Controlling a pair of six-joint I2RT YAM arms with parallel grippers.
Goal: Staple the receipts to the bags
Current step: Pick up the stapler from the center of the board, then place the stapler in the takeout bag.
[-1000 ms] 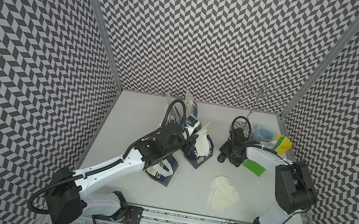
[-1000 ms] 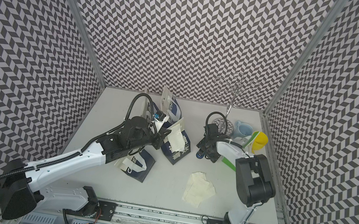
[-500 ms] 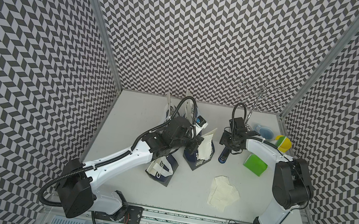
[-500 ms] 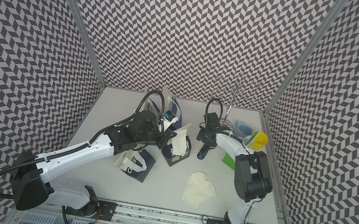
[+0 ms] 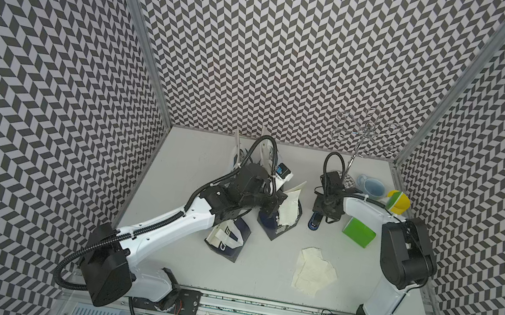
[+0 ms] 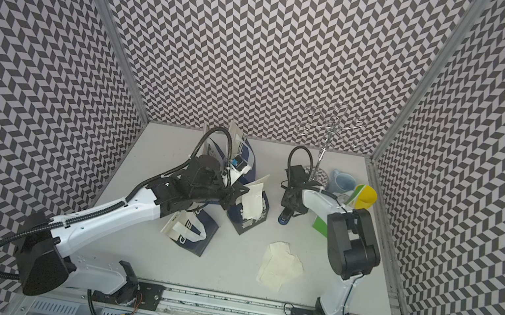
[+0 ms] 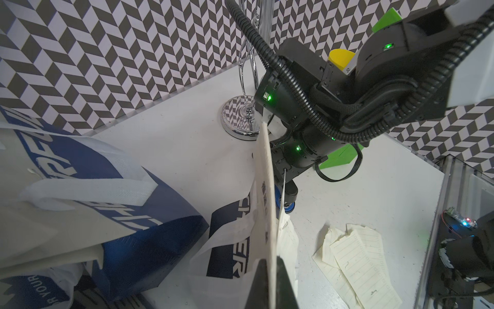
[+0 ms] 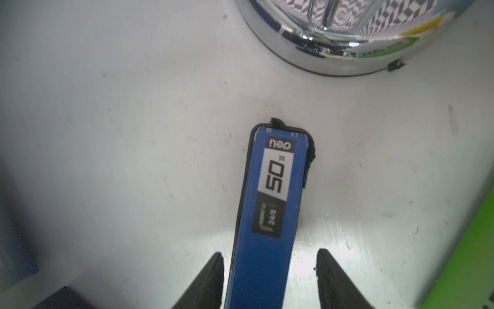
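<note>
My left gripper (image 7: 270, 259) is shut on a cream receipt (image 7: 267, 187), seen edge-on. It holds the slip against a dark blue bag (image 5: 270, 229) that stands tilted at mid-table. I cannot tell whether the bag's rim is pinched too. A second dark blue bag (image 5: 226, 240) lies flat under the left arm. More blue bags (image 5: 265, 153) stand at the back, and a green box (image 5: 358, 232) lies to the right. Loose receipts (image 5: 313, 274) are piled in front. My right gripper (image 8: 269, 252) is open and straddles the blue stapler (image 8: 270, 203), with a gap at one finger.
A chrome mug tree (image 5: 363, 138) stands at the back right, and its round base (image 8: 334, 53) is just beyond the stapler's end. A light blue mug (image 5: 372, 187) and a yellow cup (image 5: 398, 201) sit by the right wall.
The right gripper shifted slightly over the stapler, and its jaws narrowed around it. The left gripper shifted slightly right, still shut on the receipt.
</note>
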